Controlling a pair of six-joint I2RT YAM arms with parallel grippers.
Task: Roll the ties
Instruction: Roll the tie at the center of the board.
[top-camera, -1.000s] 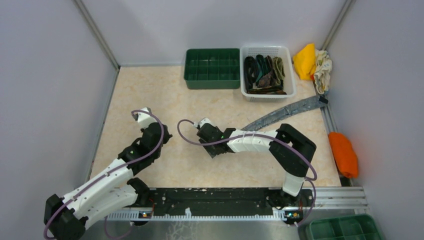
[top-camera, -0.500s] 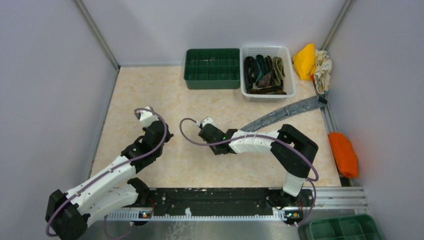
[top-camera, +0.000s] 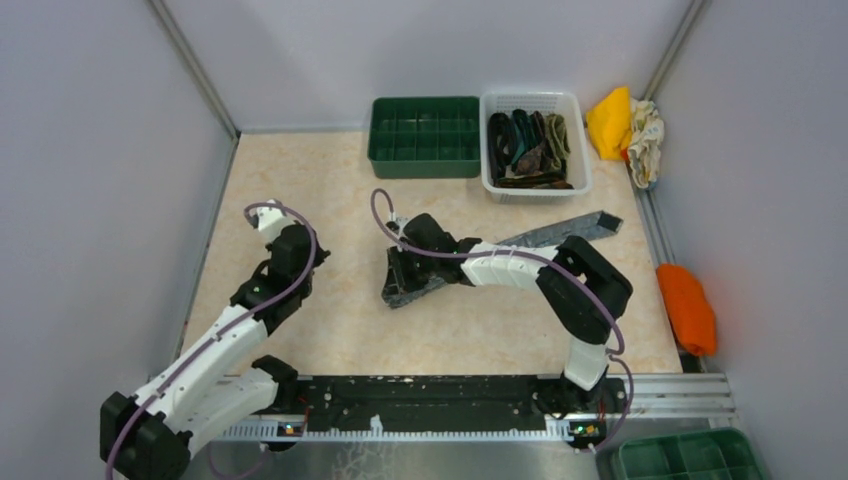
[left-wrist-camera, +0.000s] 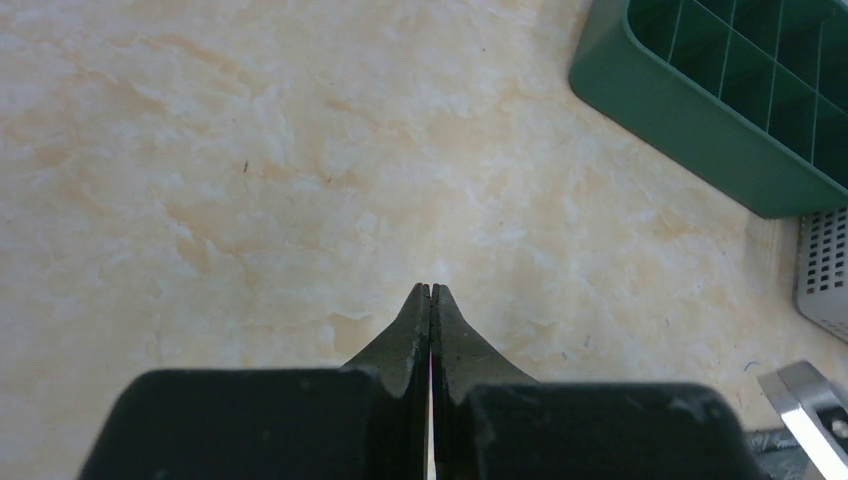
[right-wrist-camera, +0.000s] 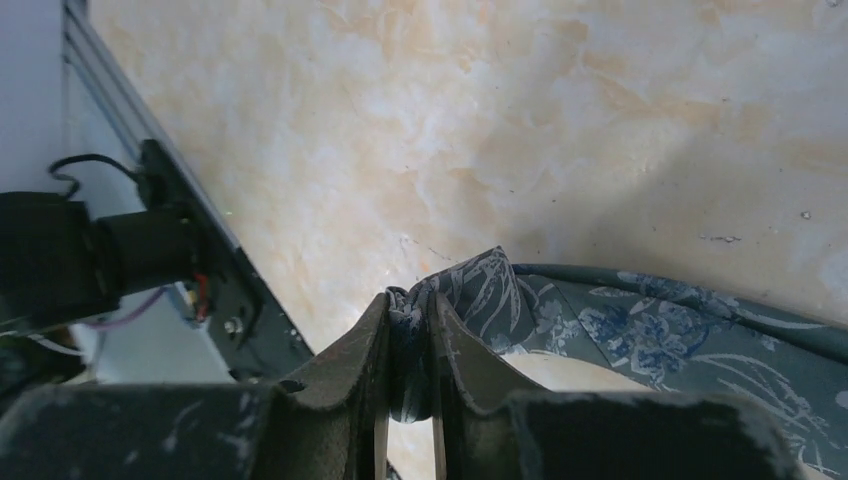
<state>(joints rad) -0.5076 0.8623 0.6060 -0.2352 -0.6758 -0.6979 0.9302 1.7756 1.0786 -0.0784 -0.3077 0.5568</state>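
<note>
Grey patterned tie (right-wrist-camera: 640, 330) in the pinch of the right tool (right-wrist-camera: 410, 300); left tool (left-wrist-camera: 431, 292) pressed together, empty.

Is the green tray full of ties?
No, the green tray shows empty compartments; the ties are piled in the white basket beside it.

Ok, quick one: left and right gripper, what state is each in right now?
Left gripper: shut, holding nothing, above bare table.
Right gripper: shut on a bunched fold of the grey patterned tie.
</note>
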